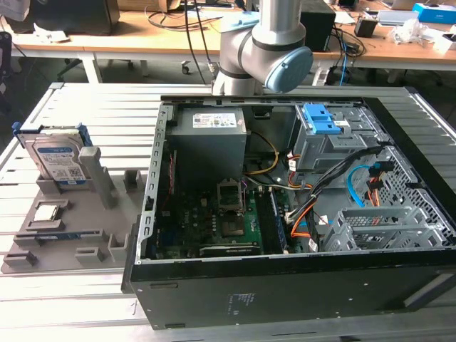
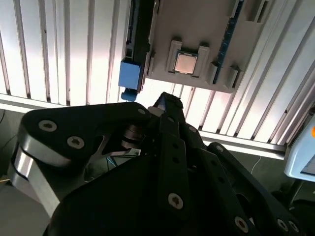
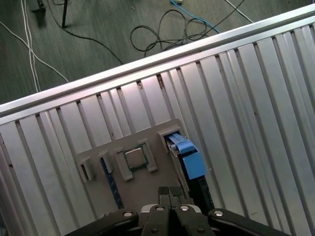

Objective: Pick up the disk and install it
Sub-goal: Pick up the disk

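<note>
While the black gripper [image 3: 169, 190] hangs empty, fingers [image 3: 163, 191] together, the blue-framed silver disk [image 3: 189, 160] stands on edge below in a grey plastic holder [image 3: 147, 183]; square silver chip [image 3: 134, 158] alongside.

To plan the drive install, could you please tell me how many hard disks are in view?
1. The disk stands on edge in the grey holder at the exterior view's left, outside the computer case. Others may be hidden inside the case.
</note>
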You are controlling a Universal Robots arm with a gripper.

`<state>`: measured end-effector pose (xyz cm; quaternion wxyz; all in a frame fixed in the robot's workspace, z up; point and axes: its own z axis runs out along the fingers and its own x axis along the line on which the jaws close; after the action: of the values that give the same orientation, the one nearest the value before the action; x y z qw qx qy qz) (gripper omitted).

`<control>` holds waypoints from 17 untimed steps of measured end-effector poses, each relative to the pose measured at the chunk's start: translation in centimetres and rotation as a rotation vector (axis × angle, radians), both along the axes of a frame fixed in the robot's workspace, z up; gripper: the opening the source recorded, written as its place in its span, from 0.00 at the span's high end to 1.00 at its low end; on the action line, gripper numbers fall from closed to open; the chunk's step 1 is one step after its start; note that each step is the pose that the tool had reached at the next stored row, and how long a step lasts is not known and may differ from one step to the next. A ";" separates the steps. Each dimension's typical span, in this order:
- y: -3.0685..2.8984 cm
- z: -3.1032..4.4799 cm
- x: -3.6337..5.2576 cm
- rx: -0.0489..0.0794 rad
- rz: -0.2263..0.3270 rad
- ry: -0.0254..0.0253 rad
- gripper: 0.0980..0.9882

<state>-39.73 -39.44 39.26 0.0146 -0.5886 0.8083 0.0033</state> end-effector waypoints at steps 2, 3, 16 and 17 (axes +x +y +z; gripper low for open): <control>0.00 0.00 0.00 0.000 0.014 0.0001 1.00; 0.00 0.00 0.00 0.000 0.021 0.0000 1.00; 0.00 0.00 0.00 0.000 0.144 0.0000 1.00; 0.00 0.00 0.00 0.000 0.157 0.0000 1.00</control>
<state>-39.73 -39.44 39.26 0.0143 -0.6500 0.7598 0.0044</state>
